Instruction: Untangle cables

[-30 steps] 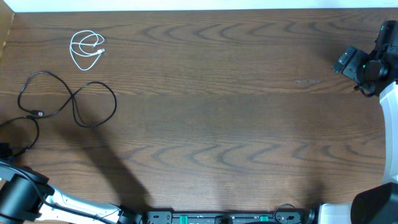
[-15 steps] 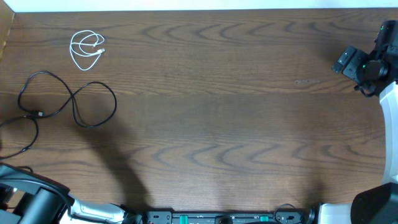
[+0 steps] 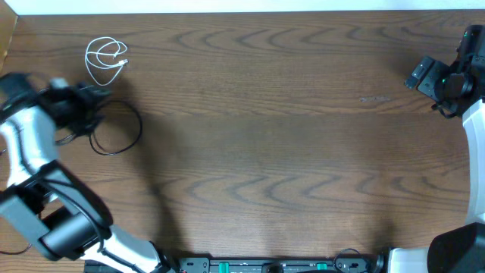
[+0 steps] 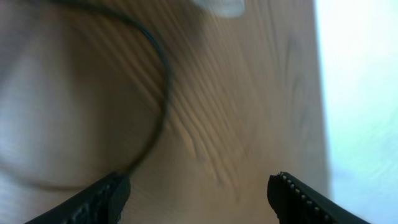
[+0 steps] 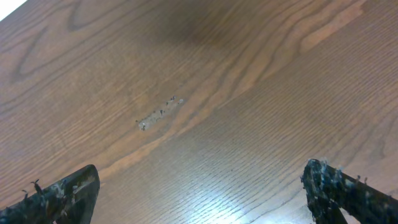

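A white cable (image 3: 104,61) lies in a small coil at the table's far left. Just in front of it lies a black cable (image 3: 129,135) in loops, partly hidden under my left arm. My left gripper (image 3: 95,106) hovers over that black cable, blurred by motion. In the left wrist view the black cable (image 4: 163,81) curves ahead of the open left gripper (image 4: 199,194), with bare wood between the fingers. My right gripper (image 3: 423,76) sits at the far right edge, far from both cables. In its own view the right gripper (image 5: 202,193) is open over bare table.
A pale scuff mark (image 5: 160,113) shows on the dark wood table (image 3: 265,152) ahead of the right gripper. Both arm bases (image 3: 273,265) line the table's front edge. A pale wall or floor (image 4: 360,93) borders the table on the left wrist view's right.
The left arm has swung up from the front left corner to over the black cable. Its jaws have opened. The right arm and the white cable have not moved.
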Action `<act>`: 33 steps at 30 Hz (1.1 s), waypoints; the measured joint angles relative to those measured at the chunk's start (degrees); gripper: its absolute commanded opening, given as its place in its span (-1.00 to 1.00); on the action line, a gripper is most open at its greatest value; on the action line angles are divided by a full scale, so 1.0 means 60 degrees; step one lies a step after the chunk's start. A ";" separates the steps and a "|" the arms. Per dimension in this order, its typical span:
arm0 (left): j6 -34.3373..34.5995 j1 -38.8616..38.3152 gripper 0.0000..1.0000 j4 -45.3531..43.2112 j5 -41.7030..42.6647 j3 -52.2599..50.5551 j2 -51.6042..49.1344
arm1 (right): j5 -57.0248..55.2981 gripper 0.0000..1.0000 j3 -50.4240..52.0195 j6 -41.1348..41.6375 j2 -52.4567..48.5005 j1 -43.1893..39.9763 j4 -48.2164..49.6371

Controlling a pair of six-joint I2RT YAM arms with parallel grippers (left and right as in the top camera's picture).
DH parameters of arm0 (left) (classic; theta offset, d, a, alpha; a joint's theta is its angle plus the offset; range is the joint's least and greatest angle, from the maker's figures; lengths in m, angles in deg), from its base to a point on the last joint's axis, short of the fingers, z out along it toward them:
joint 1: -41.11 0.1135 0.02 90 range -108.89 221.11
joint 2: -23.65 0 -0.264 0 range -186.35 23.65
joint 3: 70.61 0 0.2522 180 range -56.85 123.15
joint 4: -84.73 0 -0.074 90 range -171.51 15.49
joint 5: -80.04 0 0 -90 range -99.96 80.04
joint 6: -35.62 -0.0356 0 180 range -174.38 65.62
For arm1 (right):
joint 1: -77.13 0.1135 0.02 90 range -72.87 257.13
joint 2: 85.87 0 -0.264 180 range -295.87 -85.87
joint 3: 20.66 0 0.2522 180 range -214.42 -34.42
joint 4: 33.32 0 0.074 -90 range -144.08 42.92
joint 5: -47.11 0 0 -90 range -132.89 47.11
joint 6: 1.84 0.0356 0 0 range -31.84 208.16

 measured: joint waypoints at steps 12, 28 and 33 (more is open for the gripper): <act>-0.0776 -0.3665 0.52 0.0419 -0.1869 -0.0004 0.1461 | -0.0066 0.98 0.0000 0.0011 0.0000 0.0000 0.0576; -0.1545 -0.5220 0.87 0.2295 -0.4182 0.0025 0.8335 | 0.1985 0.99 0.0000 -0.0790 0.0000 0.0004 -0.0040; -0.1603 -0.5220 0.91 0.2670 -0.4619 0.0025 0.8969 | 0.2466 0.99 0.0004 -0.1155 0.0164 0.0135 -0.0474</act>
